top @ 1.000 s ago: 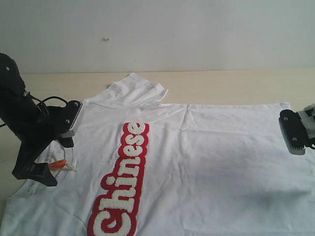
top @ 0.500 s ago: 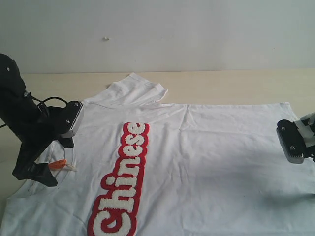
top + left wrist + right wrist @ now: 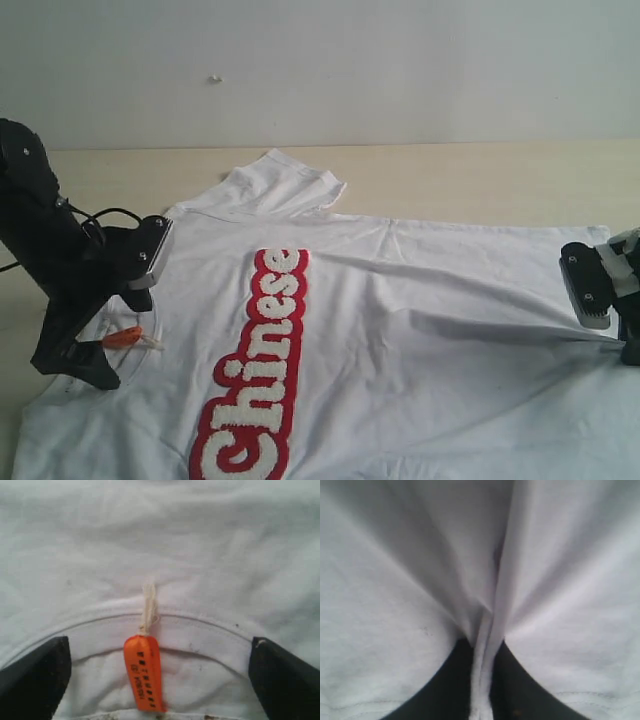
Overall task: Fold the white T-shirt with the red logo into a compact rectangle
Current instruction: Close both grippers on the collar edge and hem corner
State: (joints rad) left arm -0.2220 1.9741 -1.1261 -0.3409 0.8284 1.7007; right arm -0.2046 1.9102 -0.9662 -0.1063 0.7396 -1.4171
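The white T-shirt point(image 3: 430, 390) lies front up on the table, with the red logo point(image 3: 255, 370) running along its left half. My left gripper point(image 3: 100, 345) stands open over the ribbed collar point(image 3: 200, 630). The orange neck tag point(image 3: 145, 672) lies between its black fingers point(image 3: 35, 677), and nothing is gripped. My right gripper point(image 3: 615, 325) is at the shirt's right edge, shut on a pinched fold of the white fabric point(image 3: 482, 680). A taut ridge point(image 3: 500, 330) runs from that grip toward the middle of the shirt.
The light wooden table point(image 3: 480, 180) shows behind the shirt, under a plain white wall point(image 3: 400, 70). One short sleeve point(image 3: 285, 185) lies spread toward the far side. A black cable point(image 3: 100, 215) loops off the left arm.
The right gripper has shut on the shirt's edge, and the cloth there now rises in a taut ridge. The whole shirt has slid slightly right. The left gripper stays open over the collar.
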